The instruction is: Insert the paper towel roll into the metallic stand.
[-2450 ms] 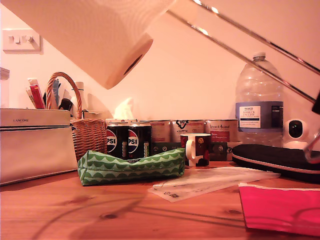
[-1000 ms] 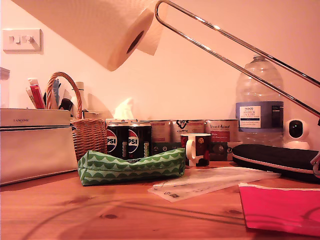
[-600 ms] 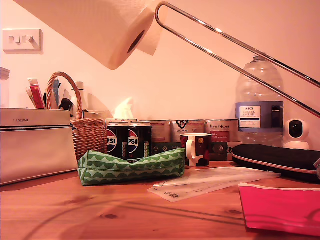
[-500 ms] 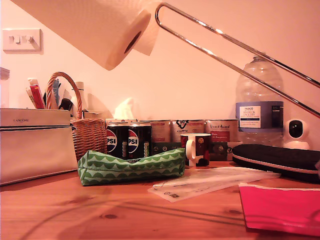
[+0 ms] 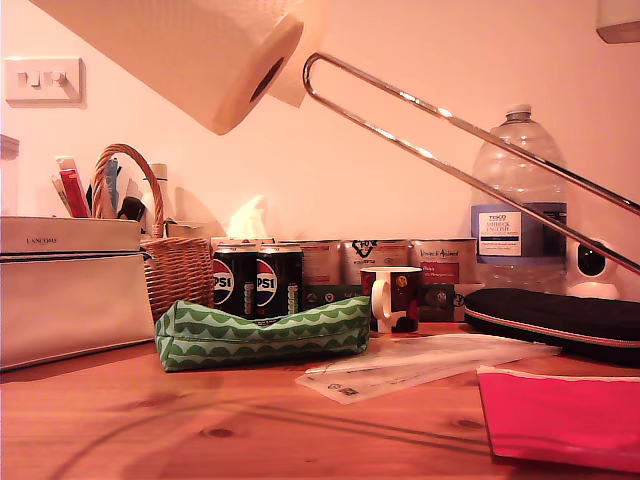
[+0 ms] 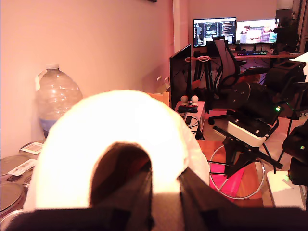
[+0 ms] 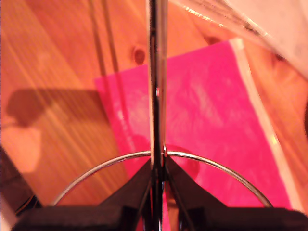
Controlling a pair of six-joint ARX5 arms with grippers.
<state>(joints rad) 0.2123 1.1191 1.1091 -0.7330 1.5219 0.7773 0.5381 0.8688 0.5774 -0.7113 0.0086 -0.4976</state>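
The roll (image 5: 190, 55) hangs in the upper left of the exterior view, clear of the table (image 5: 200, 420), tilted so its open core faces down toward the exterior view's right. That tilt aims the core at the stand (image 5: 460, 165), whose chrome loop slants from the exterior view's right edge up to a rounded tip just beside the roll's end face, not yet inside it.

My first gripper (image 6: 154, 211) is clenched on the roll, one jaw inside the core and one outside the paper wall, which leaves the far end open for the loop. My second gripper (image 7: 158, 192) grasps the stand where the upright wires meet the ring base, above a pink folder (image 7: 202, 120), so the whole loop stays free. The tip sits to the exterior view's right of the core, so I judge alignment unfinished.
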